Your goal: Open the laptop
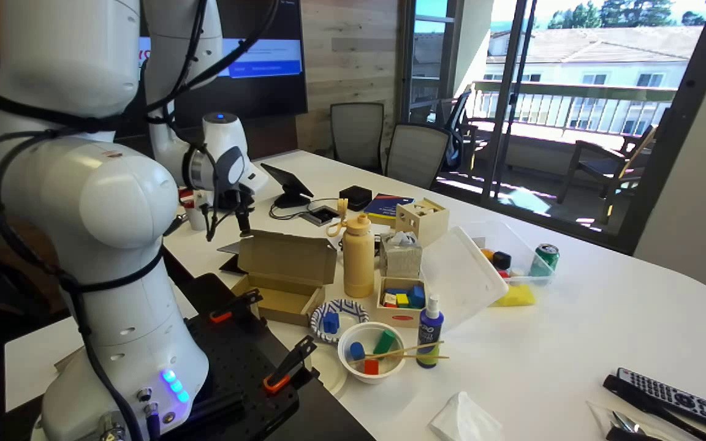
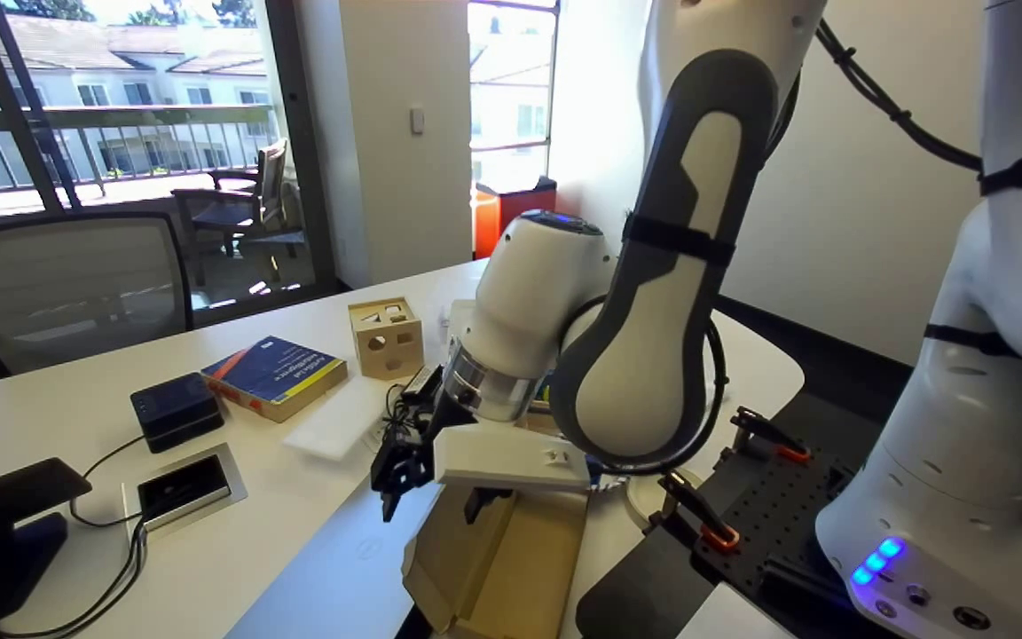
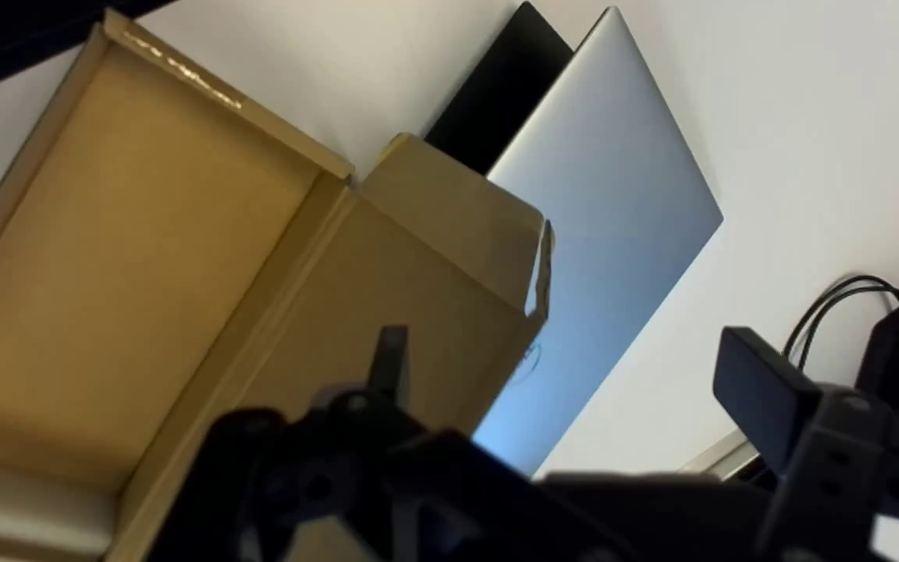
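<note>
The laptop (image 3: 613, 203) shows in the wrist view as a silver-grey lid with a round logo, beside a black part near the box. In an exterior view the lid (image 2: 342, 550) lies below my gripper, running out of frame. Only a small corner (image 1: 230, 248) shows in an exterior view behind the box. How far the lid is raised is hard to tell. The open brown cardboard box (image 3: 387, 297) covers part of the laptop in the wrist view. My gripper (image 3: 566, 351) is open and empty above the laptop and box flap; it shows in both exterior views (image 2: 431, 506) (image 1: 227, 233).
A yellow bottle (image 1: 358, 257), a box of blocks (image 1: 401, 315) and a bowl (image 1: 359, 373) stand beside the cardboard box. A black stand device (image 2: 5, 532), a table socket with cables (image 2: 183, 488), a black box (image 2: 176, 410) and a book (image 2: 276, 373) lie beyond the laptop.
</note>
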Robot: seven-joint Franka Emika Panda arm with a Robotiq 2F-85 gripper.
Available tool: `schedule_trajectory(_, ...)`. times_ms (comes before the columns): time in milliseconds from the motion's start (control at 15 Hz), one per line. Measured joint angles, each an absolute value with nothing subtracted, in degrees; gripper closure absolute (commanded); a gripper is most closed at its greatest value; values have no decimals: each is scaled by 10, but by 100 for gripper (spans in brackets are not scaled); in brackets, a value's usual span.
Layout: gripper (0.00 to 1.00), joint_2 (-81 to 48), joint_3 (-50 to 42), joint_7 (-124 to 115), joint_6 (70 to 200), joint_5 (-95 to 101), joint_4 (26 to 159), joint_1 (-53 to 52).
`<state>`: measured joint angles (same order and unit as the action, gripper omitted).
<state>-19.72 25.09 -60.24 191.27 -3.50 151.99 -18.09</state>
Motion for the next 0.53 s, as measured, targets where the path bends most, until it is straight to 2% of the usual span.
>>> schedule_trajectory(200, 0, -272, 250, -609, 1980, -67, 1504, -215)
schedule_trajectory(533, 0, -330, 259, -609, 1981, -145, 1428, -274)
